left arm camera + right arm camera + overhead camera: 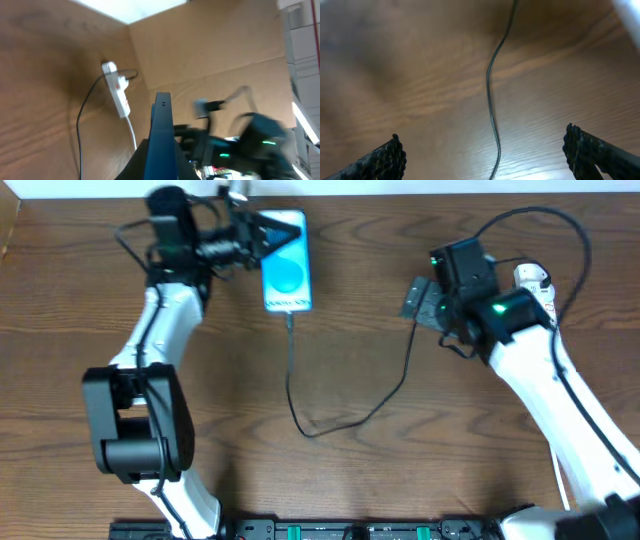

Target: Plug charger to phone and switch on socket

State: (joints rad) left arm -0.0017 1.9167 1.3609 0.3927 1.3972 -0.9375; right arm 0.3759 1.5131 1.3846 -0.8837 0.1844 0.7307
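Observation:
The phone (286, 262), bright blue screen up, is held above the back middle of the table. My left gripper (252, 232) is shut on its far left edge; in the left wrist view the phone (162, 132) shows edge-on between the jaws. The charger cable (292, 380) meets the phone's near edge, loops toward the front and rises to the right. My right gripper (422, 302) hangs open above that cable (492, 100), its fingertips (385, 160) far apart. The white socket (117, 90) with red markings lies beyond; in the overhead view the socket (533, 278) is mostly hidden by the right arm.
A cardboard wall (225, 45) stands at the right side of the table. The socket's white cord (131, 132) runs toward the left wrist camera. Thick black robot cables (545, 225) arch over the right arm. A black base with green lights (330, 530) lines the front edge.

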